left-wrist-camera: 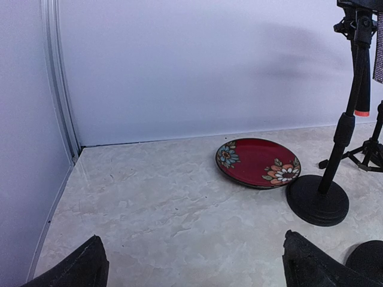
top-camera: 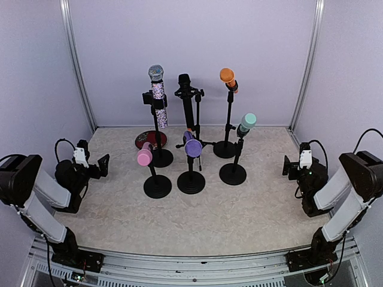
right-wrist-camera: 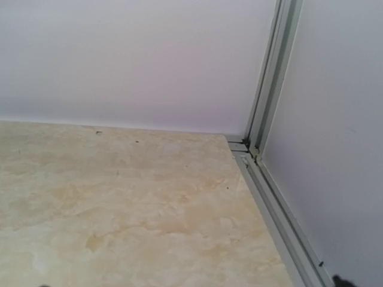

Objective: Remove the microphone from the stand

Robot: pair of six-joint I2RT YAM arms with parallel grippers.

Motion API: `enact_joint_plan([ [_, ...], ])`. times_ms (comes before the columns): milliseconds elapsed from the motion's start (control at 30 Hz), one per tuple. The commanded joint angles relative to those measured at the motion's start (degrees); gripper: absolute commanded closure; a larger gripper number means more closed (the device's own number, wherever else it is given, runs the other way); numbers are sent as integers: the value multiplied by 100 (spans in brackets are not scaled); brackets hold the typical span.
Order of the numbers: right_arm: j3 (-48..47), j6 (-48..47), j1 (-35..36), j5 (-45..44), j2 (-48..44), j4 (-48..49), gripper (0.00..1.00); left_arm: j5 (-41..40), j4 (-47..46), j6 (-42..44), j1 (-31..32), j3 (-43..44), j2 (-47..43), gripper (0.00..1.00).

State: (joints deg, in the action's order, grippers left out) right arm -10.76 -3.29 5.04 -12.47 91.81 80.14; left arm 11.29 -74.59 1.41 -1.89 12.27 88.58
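Several microphones stand in black stands at mid-table in the top view: a sparkly silver one (top-camera: 157, 84), a black one (top-camera: 185, 84), an orange one (top-camera: 227, 78), a mint one (top-camera: 246, 124), a pink one (top-camera: 145, 156) and a purple one (top-camera: 192, 146). My left gripper (top-camera: 99, 167) is open at the left side, well short of the pink microphone's stand (top-camera: 157, 186). In the left wrist view the left gripper (left-wrist-camera: 197, 272) holds nothing, and a round stand base (left-wrist-camera: 317, 200) lies ahead to its right. My right gripper (top-camera: 290, 167) is open at the right side, apart from the mint microphone's stand (top-camera: 233, 174).
A red flowered plate (top-camera: 143, 141) lies behind the sparkly microphone's stand, and the left wrist view shows the plate (left-wrist-camera: 257, 161) too. A tripod leg (left-wrist-camera: 365, 158) reaches in at the right. The right wrist view shows bare tabletop, the white wall and the aluminium corner post (right-wrist-camera: 269, 89).
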Motion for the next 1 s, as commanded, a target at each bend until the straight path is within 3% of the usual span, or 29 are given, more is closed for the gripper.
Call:
enact_joint_plan([
  [0,-49,67,-67,-49,-71,102,0,45,-126,-44,10,59,38,1],
  [300,-122,297,-196,-202,-236,-245,0,256,-98,-63,-67,98,-23,1],
  [367,0,145,-173,-5,-344,-25,0,373,389,-189,-206,306,-221,1],
  [400,-69,139,-90,-450,-569,-191,0,538,814,-250,-288,506,-320,1],
  [467,-530,445,-67,-1029,-1300,-1849,0,741,2200,-227,-415,1223,-575,1],
  [500,-744,566,-130,-1029,-1569,-2242,0,770,3223,-148,-417,1620,-654,1],
  [567,-1018,502,-152,-648,-2149,-2619,0,1036,4287,40,-434,2248,-781,1],
  [700,-1436,1342,-172,-384,-2969,-3264,0,1375,5719,54,-464,2982,-1214,1],
  [867,-2539,2488,-293,483,-3313,-5050,0,1510,7546,303,-478,4048,-1374,1],
  [967,-2904,2552,-274,2066,-3268,-5110,0,1529,8316,577,-498,4418,-1350,1],
])
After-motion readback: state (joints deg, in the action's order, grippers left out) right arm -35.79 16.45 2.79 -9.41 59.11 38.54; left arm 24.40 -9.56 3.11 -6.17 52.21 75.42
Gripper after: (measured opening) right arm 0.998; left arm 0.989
